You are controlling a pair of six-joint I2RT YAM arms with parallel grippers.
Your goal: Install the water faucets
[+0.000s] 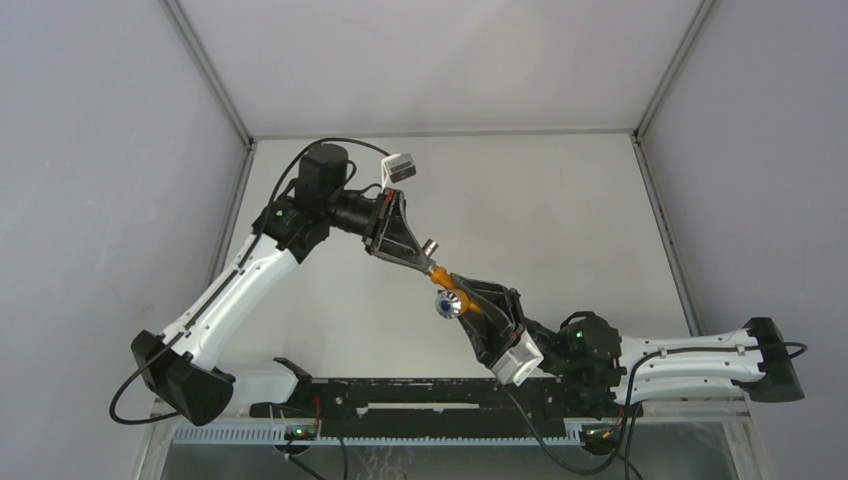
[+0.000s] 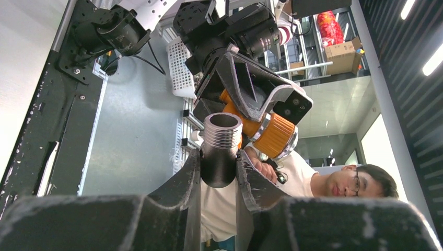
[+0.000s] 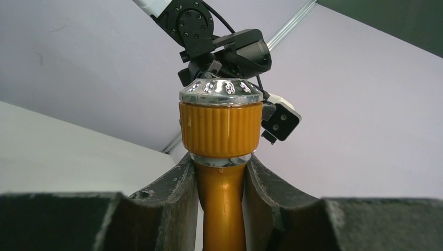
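Left gripper (image 2: 218, 166) jaws clamped on grey threaded fitting (image 2: 222, 130); right gripper (image 3: 221, 175) jaws clamped on orange tap body (image 3: 220, 130), on the stem under its ribbed knob. Both parts held up off the tabletop (image 1: 570, 210) near mid-table, fitting just beside tap, contact unclear

Right wrist view: the orange tap body (image 3: 220, 137) runs off the bottom edge between the fingers of the right gripper (image 3: 220, 161). Left wrist view: the grey fitting (image 2: 221, 137) has its lower end showing between the left gripper's fingertips; from above, its contact with the orange tap body is too small to tell.
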